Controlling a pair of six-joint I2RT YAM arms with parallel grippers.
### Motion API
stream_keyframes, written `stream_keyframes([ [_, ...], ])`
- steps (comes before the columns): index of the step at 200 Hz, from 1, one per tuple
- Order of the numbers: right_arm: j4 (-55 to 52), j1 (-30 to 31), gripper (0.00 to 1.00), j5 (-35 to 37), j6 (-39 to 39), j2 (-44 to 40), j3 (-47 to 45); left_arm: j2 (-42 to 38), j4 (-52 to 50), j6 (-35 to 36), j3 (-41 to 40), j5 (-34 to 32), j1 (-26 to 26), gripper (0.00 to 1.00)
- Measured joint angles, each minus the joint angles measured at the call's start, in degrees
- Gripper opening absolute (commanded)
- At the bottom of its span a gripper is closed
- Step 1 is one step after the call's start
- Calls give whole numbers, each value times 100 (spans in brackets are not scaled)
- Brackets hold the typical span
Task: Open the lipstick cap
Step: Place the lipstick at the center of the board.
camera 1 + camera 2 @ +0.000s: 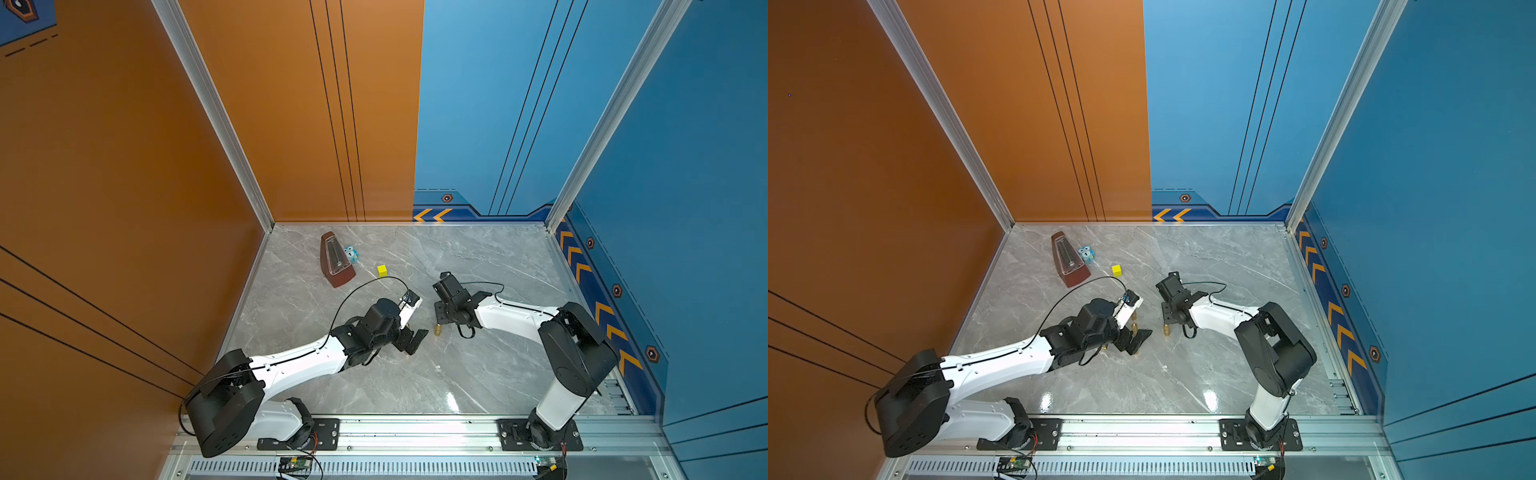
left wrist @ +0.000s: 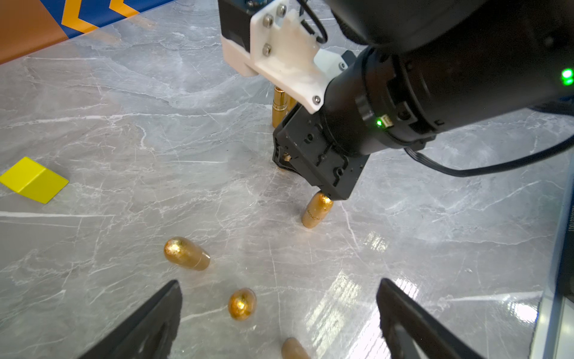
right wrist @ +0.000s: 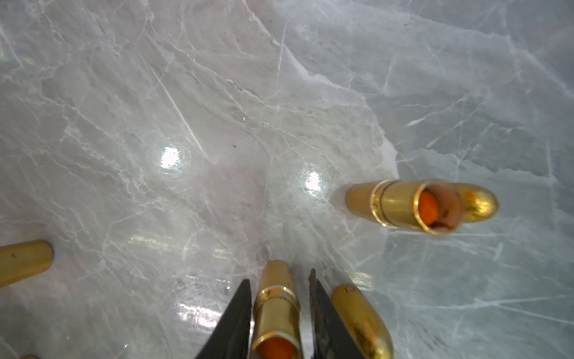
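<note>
Far left on the marble surface a brown metronome is standing, with a yellow block lying to its right. The left tool is hanging with its fingers spread wide, holding nothing. Right of it the uncapped lipstick is standing upright. The right tool is bracketing it, barely parted, a thin gap showing. A gold cap is standing just beside it — its faint mark is unreadable.

Two open lipsticks (gold), one metronome, one cube.

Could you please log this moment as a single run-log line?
left gripper: open, empty | right gripper: slightly open astride uncapped lipstick | cap: off, beside it
</note>
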Motion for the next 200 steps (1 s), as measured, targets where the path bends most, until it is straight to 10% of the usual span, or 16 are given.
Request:
stream_keyframes([
  [200, -1687, 20, 65, -964, 780, -1930, 24, -763, -1434, -1882, 881, -459, 0, 99],
])
